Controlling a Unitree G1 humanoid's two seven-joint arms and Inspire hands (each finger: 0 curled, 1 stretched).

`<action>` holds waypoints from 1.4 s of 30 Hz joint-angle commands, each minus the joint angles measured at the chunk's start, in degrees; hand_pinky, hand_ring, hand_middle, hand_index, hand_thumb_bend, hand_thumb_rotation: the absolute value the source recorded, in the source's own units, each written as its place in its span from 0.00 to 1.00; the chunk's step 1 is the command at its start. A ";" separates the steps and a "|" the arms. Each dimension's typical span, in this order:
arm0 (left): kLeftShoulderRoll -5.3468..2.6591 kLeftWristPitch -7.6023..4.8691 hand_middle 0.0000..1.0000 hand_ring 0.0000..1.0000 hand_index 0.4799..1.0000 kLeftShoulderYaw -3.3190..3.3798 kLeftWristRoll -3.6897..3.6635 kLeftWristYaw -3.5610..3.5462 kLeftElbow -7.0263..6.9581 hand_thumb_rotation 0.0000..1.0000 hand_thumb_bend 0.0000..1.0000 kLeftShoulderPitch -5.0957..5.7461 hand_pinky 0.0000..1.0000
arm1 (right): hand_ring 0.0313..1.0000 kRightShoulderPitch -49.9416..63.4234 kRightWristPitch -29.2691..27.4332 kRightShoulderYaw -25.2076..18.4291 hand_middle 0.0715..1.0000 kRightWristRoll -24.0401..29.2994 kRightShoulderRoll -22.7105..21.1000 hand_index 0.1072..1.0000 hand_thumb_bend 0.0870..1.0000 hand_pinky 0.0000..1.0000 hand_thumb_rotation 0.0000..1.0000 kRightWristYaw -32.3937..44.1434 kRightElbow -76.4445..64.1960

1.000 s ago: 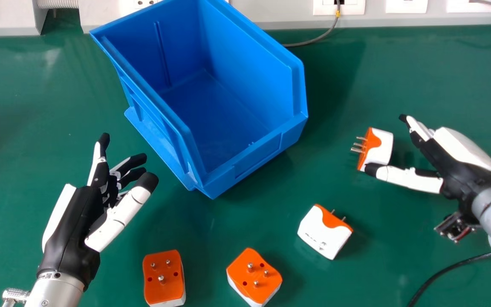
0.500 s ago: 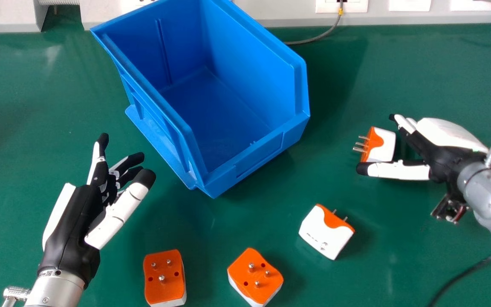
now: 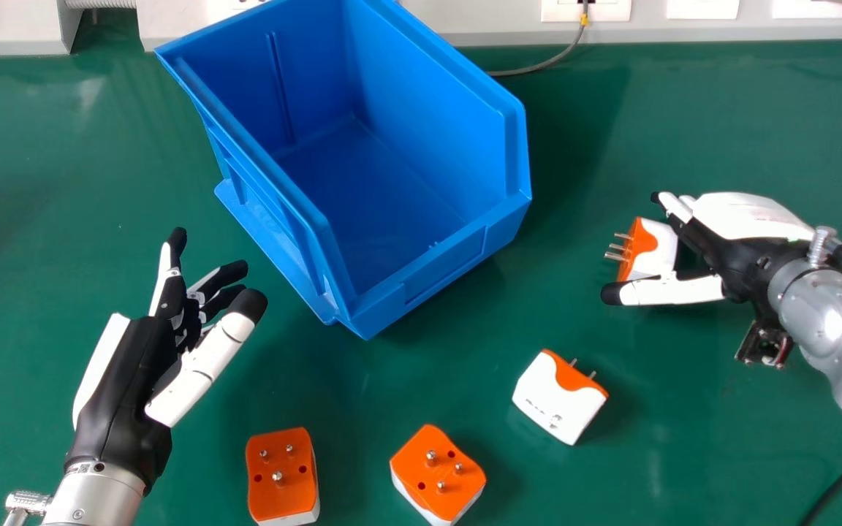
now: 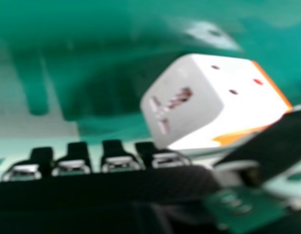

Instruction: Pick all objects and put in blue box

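Head view: R hand (image 3: pixel 746 264) straight-fingered, thumb beside wht/orange adptr (image 3: pixel 656 252); L hand (image 3: pixel 123 372) relaxed.

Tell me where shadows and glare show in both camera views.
Head view: soft shadow right of the blue plastic box, pale streak on the glossy green tabletop, bright spot on the silver right forearm. Right hand view: pale reflection on the tabletop near the white-and-orange plug adapter.

2 silver forearms (image 3: pixel 823 310), left robot hand (image 3: pixel 125 383) relaxed, fingers (image 3: pixel 222 277) slightly bent, right robot hand (image 3: pixel 746 263) open, thumb (image 3: pixel 673 291) straight
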 commanded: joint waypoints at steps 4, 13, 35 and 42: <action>0.13 -0.12 0.90 0.89 0.89 0.39 -0.75 -0.04 -1.99 0.69 0.74 0.57 0.81 | 1.00 -2.84 -0.82 1.76 1.00 -1.94 -1.62 1.00 0.56 1.00 0.86 -1.18 0.38; 0.18 0.20 0.90 0.89 0.89 0.37 -0.51 0.06 -3.54 0.69 0.74 1.56 0.81 | 1.00 -4.16 -2.05 4.19 1.00 -4.24 -1.98 1.00 0.54 1.00 0.82 -1.35 1.39; 0.21 0.80 0.90 0.89 0.90 0.54 -0.62 -0.02 -5.50 0.70 0.76 3.13 0.81 | 1.00 -6.16 -2.30 6.04 1.00 -5.88 -1.81 1.00 0.45 1.00 0.59 -1.64 2.22; 0.09 1.06 0.90 0.89 0.90 0.26 -0.09 0.29 -6.19 0.70 0.76 3.36 0.82 | 1.00 -7.16 -2.81 6.86 1.00 -7.11 -1.79 0.98 0.42 1.00 0.52 -1.98 2.93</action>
